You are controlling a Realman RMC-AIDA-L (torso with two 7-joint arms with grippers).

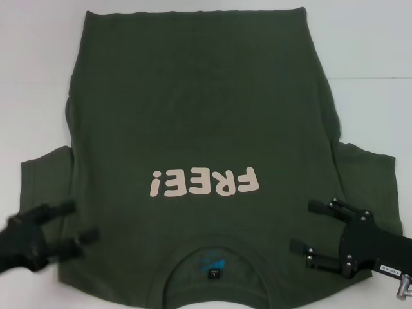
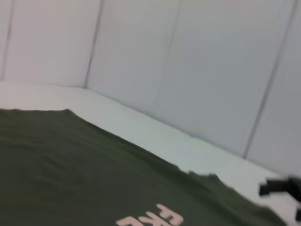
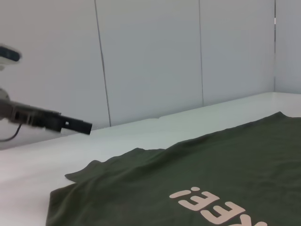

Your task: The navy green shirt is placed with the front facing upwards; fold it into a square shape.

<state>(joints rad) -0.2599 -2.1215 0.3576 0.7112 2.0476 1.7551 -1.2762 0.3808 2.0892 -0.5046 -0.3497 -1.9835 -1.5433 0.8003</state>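
I see the navy green shirt (image 1: 193,129) lying flat on the white table (image 1: 373,51), front side up, with the collar (image 1: 215,254) toward me and the "FREE!" lettering (image 1: 203,182) just above it. The far end looks short and has a straight edge, so I judge that the bottom part is perhaps already folded under or over, but I cannot be sure. Both sleeves lie spread out to the sides, so the side folds are not done, and the shape is not yet a square. Most of the work is left, I think.

My left gripper (image 1: 76,226) is low over the left sleeve, near the shoulder, and its two fingers stand apart with nothing between them. My right gripper (image 1: 308,225) is over the right sleeve at about the same level, pointing inward to the shirt body, fingers also spread and holding nothing. The two arms are placed nearly like a mirror, one at each side of the collar.
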